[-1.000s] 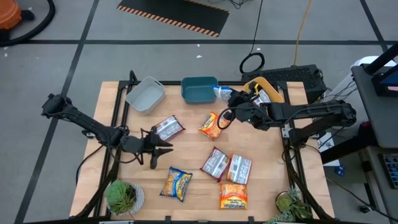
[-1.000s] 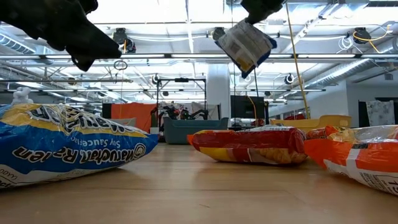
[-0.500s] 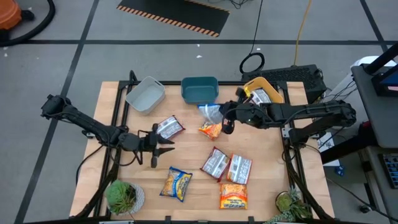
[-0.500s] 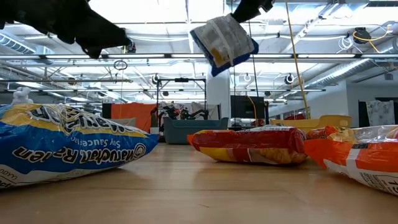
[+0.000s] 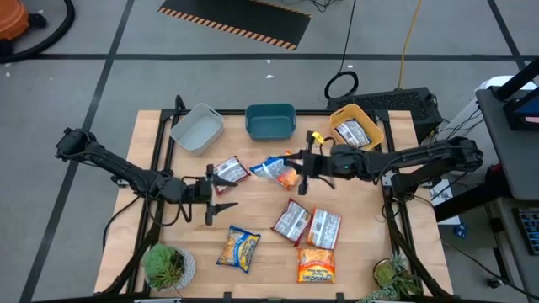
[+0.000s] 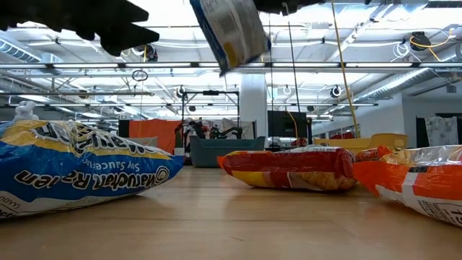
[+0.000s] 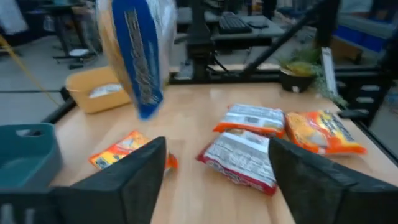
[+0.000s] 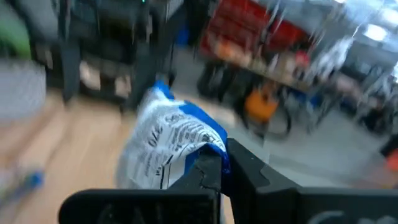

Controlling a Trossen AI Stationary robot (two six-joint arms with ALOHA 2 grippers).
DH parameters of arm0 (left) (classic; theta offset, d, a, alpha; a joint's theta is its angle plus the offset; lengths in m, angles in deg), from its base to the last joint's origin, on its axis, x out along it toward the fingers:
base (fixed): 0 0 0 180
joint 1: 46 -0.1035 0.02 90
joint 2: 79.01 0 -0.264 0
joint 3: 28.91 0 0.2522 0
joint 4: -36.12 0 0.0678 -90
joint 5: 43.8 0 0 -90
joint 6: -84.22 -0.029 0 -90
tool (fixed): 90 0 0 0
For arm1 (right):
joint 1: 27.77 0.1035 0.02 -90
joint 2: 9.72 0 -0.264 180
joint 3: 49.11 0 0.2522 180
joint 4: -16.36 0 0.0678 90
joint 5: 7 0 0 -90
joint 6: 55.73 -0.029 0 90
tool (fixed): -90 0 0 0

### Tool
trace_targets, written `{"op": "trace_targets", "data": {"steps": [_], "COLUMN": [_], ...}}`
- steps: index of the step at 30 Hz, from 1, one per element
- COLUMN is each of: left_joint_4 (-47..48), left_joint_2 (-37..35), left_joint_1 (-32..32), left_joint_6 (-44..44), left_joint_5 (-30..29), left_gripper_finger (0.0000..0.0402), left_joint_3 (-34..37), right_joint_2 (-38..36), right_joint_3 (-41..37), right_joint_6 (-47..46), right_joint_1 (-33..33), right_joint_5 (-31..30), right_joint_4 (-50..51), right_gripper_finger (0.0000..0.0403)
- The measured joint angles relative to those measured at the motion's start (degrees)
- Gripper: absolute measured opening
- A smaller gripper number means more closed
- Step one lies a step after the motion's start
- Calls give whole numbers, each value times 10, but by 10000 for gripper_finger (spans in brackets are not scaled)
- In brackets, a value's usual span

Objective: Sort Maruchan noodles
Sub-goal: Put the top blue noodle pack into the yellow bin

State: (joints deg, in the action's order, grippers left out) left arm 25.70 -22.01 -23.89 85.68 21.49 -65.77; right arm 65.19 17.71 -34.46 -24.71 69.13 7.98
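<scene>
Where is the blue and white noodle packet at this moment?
The blue and white noodle packet hangs above the table's middle in the right gripper, over the orange packet and near the teal tub.

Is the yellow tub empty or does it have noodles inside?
Not empty. The yellow tub at the table's far right corner holds one silver-white and red packet lying flat inside it.

The wooden table carries three tubs, scattered ramen packets and two potted plants.
</scene>
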Motion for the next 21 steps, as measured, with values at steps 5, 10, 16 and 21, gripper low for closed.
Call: {"op": "trace_targets", "data": {"steps": [5,10,16,21], "left_joint_4": [-10,-106,-211,-338], "left_joint_2": [0,18,93,173], "left_joint_1": [0,-1,-1,-7], "left_joint_6": [-9,-35,-69,-109], "left_joint_5": [-63,-67,-58,-100], "left_gripper_finger": [347,386,390,390], "left_joint_3": [0,0,0,0], "right_joint_2": [2,2,2,2], "right_joint_3": [-23,-23,-23,-23], "right_joint_6": [0,-9,-29,-37], "right_joint_1": [0,0,0,0], "right_joint_5": [37,36,36,36], "right_joint_4": [-84,-97,-121,-130], "right_gripper_finger": [0,0,0,0]}}
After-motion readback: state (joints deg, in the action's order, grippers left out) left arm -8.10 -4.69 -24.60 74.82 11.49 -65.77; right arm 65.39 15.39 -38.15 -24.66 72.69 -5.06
